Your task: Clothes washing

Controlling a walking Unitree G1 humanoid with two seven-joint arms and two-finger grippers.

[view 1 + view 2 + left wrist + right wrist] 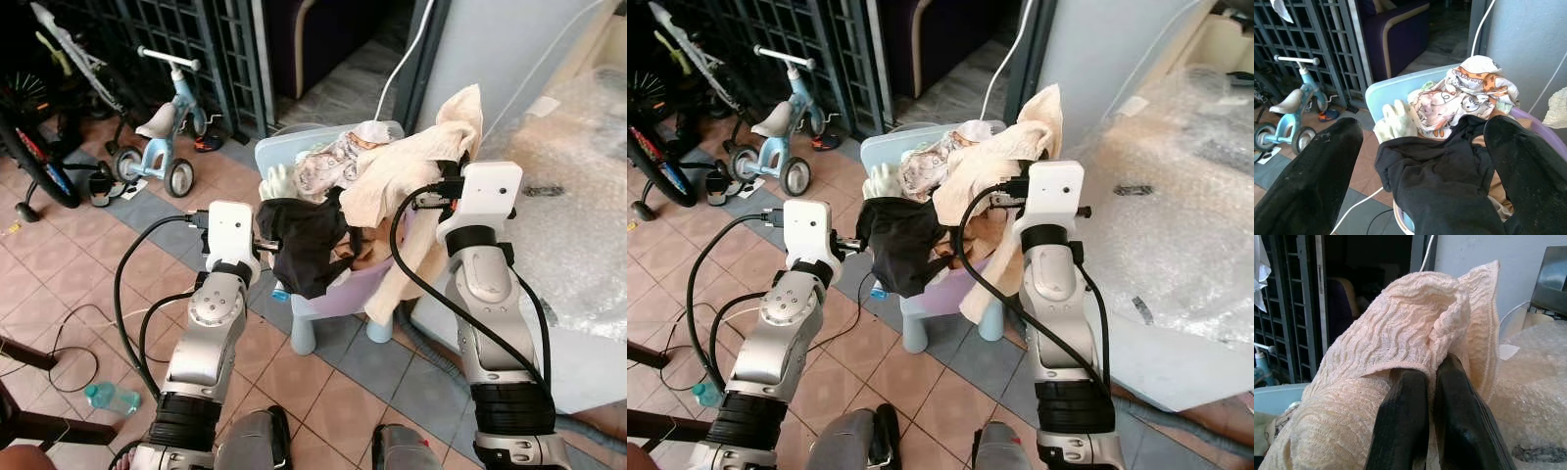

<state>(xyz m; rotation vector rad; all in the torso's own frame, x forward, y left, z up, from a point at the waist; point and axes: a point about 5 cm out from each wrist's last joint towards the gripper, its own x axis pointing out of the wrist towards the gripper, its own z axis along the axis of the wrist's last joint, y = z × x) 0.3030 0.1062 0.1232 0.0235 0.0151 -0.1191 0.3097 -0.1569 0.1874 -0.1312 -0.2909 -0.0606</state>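
A purple laundry basket (345,288) stands on a pale blue stool (303,331), heaped with clothes. A black garment (309,240) drapes over its near rim. My left gripper (1422,161) is open at that rim, its fingers (1317,181) spread wide on either side of the black cloth. My right gripper (1432,377) is shut on a cream crinkled garment (411,166), lifted above the basket's right side with its tail hanging down. A cartoon-print cloth (1469,93) and a white glove (1396,122) lie further back in the pile.
A child's blue tricycle (162,127) and a bicycle (29,147) stand to the left before a metal gate (186,39). A water bottle (110,397) and cables lie on the tiled floor. A bubble-wrapped white unit (568,196) stands close on the right.
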